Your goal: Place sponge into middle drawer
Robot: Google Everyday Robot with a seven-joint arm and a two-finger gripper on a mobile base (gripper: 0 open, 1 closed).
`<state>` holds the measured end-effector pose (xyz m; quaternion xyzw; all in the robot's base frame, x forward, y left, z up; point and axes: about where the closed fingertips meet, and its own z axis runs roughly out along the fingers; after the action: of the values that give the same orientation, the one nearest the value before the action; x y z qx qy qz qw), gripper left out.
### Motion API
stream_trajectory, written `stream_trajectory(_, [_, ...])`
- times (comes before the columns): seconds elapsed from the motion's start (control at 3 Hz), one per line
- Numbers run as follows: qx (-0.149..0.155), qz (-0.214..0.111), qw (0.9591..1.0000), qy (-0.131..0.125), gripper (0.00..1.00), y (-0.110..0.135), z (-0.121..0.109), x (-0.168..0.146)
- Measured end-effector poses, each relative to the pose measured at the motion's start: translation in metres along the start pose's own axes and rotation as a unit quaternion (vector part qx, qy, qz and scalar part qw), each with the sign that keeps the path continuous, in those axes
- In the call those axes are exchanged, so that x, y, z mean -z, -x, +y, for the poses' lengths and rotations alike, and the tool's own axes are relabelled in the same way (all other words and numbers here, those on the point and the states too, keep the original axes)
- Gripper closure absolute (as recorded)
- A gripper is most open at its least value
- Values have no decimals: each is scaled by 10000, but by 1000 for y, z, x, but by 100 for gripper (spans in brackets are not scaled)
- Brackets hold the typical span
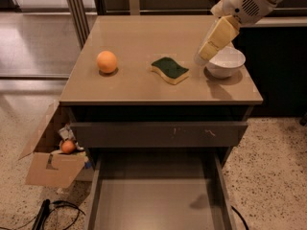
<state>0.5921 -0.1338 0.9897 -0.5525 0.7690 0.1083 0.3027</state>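
The sponge (169, 69), dark green on top with a pale yellow body, lies flat on the cabinet top near its front middle. The middle drawer (158, 200) is pulled open below, and its plain grey-brown floor shows nothing in it. My gripper (202, 57) hangs from the upper right on the white arm. It points down-left, well above the cabinet top, between the sponge and the white bowl (225, 61). It is a short way right of the sponge and not touching it.
An orange fruit (106, 61) sits on the left of the cabinet top (134, 37). The upper drawer's dark front (158, 134) is closed. A cardboard box (53, 164) and cables (48, 212) lie on the floor at left.
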Motion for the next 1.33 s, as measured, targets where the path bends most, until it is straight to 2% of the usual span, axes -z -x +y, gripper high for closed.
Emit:
stream_trajectory(0.33, [22, -10, 10000, -30, 0, 2, -3, -10])
stream_trajectory(0.67, [-166, -70, 9997, -136, 0, -12, -15, -39])
stream_trajectory(1.0, [-489, -70, 9979, -413, 0, -31, -29, -65])
stream_trajectory(1.33, [-812, -38, 9935, -798, 0, -45, -47, -95])
